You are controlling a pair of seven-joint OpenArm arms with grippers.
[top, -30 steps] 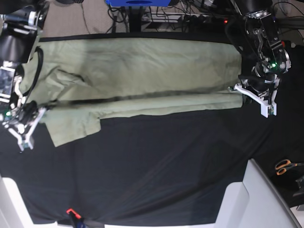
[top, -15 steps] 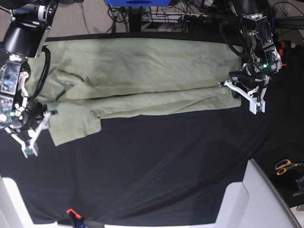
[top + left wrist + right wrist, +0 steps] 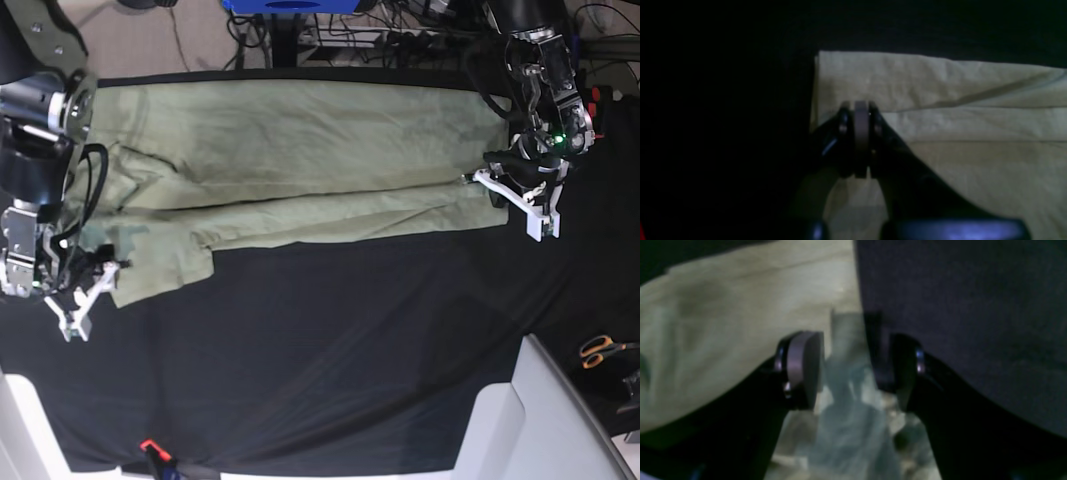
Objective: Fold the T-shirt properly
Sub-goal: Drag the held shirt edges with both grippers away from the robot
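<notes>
The pale green T-shirt (image 3: 300,150) lies spread over the upper part of the black cloth (image 3: 330,350), its lower edge folded up into a long strip. My left gripper (image 3: 490,190) sits at the shirt's right-hand hem. In the left wrist view its pads (image 3: 860,110) are pressed together on a fold edge of the T-shirt (image 3: 957,133). My right gripper (image 3: 90,295) hovers at the sleeve corner on the left. In the right wrist view it (image 3: 850,373) is open, with blurred pale cloth of the T-shirt (image 3: 723,323) below the gap.
Orange-handled scissors (image 3: 600,350) lie at the right edge. A white bin (image 3: 540,420) fills the lower right corner. A small orange-tipped tool (image 3: 150,447) sits at the front edge. Cables and a blue stand (image 3: 285,8) run along the back.
My right gripper has opened, let go of the sleeve and shifted down and slightly right. My left gripper moved a little left with the hem, then stayed put.
</notes>
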